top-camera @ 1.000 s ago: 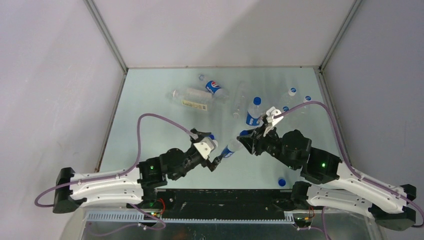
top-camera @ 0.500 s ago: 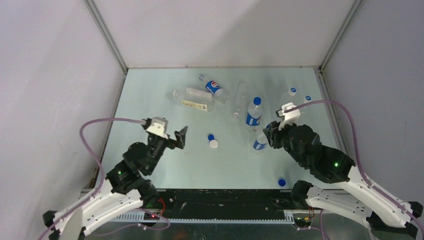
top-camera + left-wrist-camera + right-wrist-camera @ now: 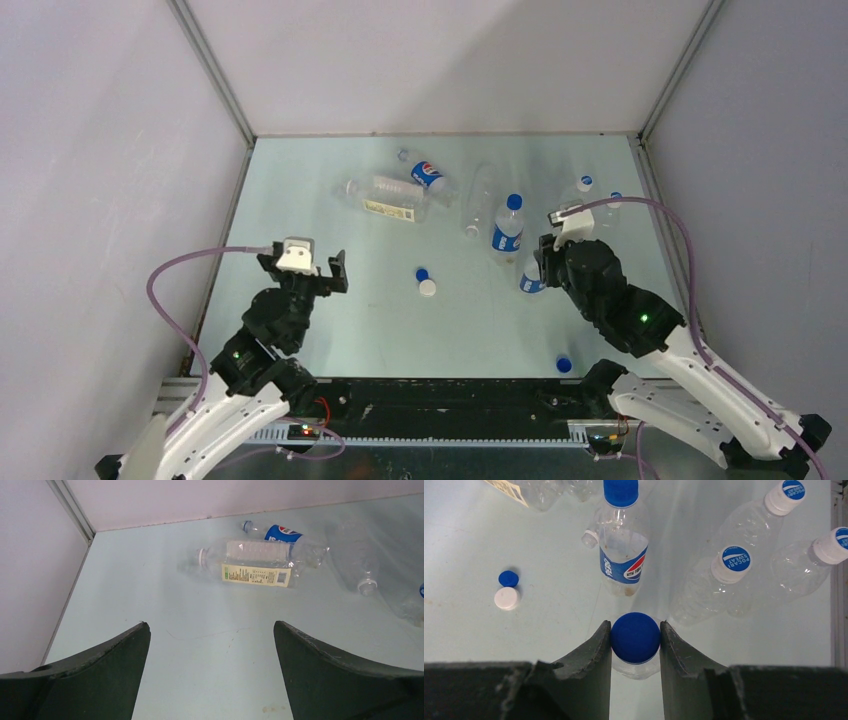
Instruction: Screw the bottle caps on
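My right gripper (image 3: 537,266) is shut on a blue bottle cap (image 3: 635,637) that sits on the neck of an upright clear bottle (image 3: 529,283); its fingers (image 3: 600,647) press both sides of the cap. A second upright blue-labelled bottle (image 3: 623,550) with a blue cap stands just beyond it (image 3: 509,226). A loose blue cap (image 3: 422,273) and a white cap (image 3: 428,288) lie mid-table, and also show in the right wrist view (image 3: 508,578) (image 3: 507,598). My left gripper (image 3: 304,266) is open and empty over bare table at the left (image 3: 210,630).
A pale-labelled bottle (image 3: 255,565), a blue-labelled bottle (image 3: 280,531) and a plain bottle (image 3: 357,555) lie at the back. Three white-capped bottles (image 3: 736,560) stand at the right near the wall. Another blue cap (image 3: 564,364) lies by the near edge.
My left gripper drew back to the left, open. My right gripper carried the capped bottle from the middle to the right, where it stands upright.
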`<state>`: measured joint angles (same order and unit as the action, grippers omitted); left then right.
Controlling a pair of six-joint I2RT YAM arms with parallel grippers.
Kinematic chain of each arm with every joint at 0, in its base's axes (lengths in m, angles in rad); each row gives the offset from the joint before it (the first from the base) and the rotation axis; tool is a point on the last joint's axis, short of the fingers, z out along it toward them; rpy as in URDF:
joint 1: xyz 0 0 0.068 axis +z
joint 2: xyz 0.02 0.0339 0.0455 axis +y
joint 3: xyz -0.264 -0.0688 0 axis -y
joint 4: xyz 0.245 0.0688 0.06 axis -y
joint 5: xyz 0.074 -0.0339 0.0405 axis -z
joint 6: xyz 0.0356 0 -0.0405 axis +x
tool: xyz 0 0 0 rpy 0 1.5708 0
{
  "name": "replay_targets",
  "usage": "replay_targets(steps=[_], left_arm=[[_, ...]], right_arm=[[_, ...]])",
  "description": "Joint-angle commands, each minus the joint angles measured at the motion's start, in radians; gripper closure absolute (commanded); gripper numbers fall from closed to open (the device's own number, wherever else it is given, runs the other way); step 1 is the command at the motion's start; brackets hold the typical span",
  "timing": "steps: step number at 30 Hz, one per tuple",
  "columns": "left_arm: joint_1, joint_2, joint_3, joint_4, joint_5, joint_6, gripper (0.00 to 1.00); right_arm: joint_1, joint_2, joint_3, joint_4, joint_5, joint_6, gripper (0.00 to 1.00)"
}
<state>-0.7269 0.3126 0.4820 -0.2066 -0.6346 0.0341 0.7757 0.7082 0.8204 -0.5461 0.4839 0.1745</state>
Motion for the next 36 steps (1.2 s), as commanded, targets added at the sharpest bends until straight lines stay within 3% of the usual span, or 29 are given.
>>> replay_targets(steps=[1,11,23,36], left_arm=[[0.009,0.035,0.012,0.042,-0.006,-0.004,0.0],[0.007,0.044,0.004,0.051,0.037,-0.011,0.0],[0.008,0.051,0.003,0.059,0.054,-0.002,0.0],[0.008,0.053,0.001,0.064,0.067,0.002,0.0]], right_arm=[[-0.019,0.015,-0.008,0.088,-0.012,-0.015,1.0],[-0.04,0.021,-0.018,0.051,-0.036,0.011,0.89],[-0.045,0.018,-0.018,0.031,-0.045,0.027,0.66],[-0.045,0.018,-0.018,0.032,-0.042,0.031,0.58]])
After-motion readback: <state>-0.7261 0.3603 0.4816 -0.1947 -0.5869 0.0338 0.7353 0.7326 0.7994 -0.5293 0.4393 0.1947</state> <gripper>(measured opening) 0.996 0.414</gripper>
